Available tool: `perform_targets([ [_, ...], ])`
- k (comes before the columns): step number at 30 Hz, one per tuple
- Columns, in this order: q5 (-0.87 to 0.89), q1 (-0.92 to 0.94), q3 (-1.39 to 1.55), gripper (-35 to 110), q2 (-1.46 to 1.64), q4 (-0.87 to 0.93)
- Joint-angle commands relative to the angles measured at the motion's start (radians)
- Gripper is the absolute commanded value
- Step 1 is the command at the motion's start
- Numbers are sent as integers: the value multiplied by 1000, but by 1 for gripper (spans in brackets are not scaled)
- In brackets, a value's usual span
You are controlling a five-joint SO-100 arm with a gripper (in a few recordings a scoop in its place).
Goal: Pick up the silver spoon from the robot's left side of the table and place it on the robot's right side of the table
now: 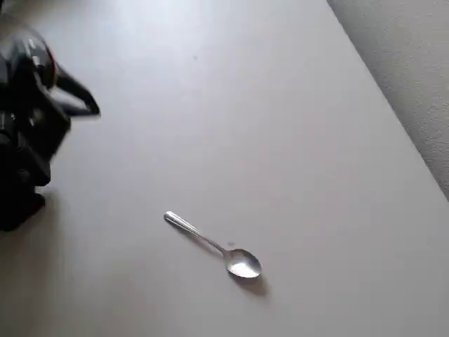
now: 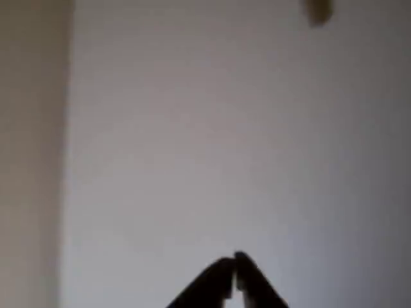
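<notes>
A silver spoon [image 1: 214, 245] lies flat on the off-white table [image 1: 280, 140] in the overhead view, its oval bowl toward the lower right and its slim handle pointing up-left. My black arm stands at the left edge of that view, and my gripper [image 1: 91, 107] points right, well up and left of the spoon, touching nothing. In the wrist view my gripper [image 2: 234, 260] shows at the bottom with its two dark fingertips pressed together and nothing between them, and the picture is blurred.
The table's straight edge runs diagonally down the right side of the overhead view, with grey speckled carpet [image 1: 414, 63] beyond it. A small blurred brownish spot [image 2: 316, 11] sits at the top of the wrist view.
</notes>
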Motion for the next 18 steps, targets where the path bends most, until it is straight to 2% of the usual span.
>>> perform_targets([
  [1, 57, 95, 222, -2, 98, -84],
  [6, 143, 91, 353, -2, 98, -150],
  [18, 118, 78, 354, -2, 98, -149],
])
